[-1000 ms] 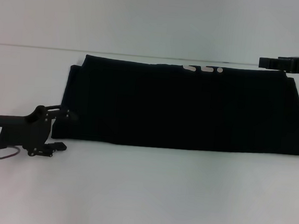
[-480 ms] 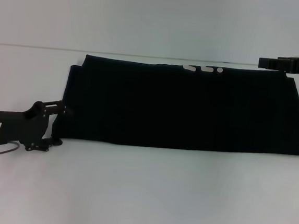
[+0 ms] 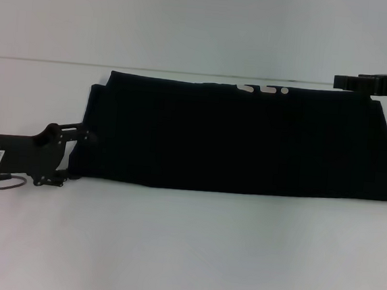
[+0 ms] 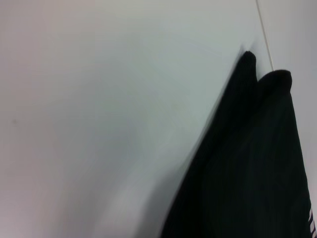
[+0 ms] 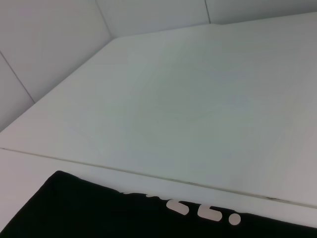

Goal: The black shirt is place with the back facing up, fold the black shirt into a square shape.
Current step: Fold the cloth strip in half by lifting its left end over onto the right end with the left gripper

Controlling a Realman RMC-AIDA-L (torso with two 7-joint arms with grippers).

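Observation:
The black shirt (image 3: pixel 248 139) lies folded into a long flat band across the white table (image 3: pixel 184 253). A bit of its white print (image 3: pixel 263 89) shows at the far edge. My left gripper (image 3: pixel 77 156) is open at the band's near left corner, low over the table. My right gripper (image 3: pixel 351 82) hovers at the band's far right corner. The left wrist view shows the shirt's (image 4: pixel 257 173) left end with two rounded fabric corners. The right wrist view shows the shirt's (image 5: pixel 99 213) far edge and the print (image 5: pixel 198 210).
A seam in the table runs just behind the shirt, with more white table (image 3: pixel 204 24) beyond it. The shirt's right end reaches the edge of the head view. Bare table lies in front of the shirt and to its left.
My left arm has drawn back to the left along the shirt's near left corner. The shirt and the right gripper have not moved.

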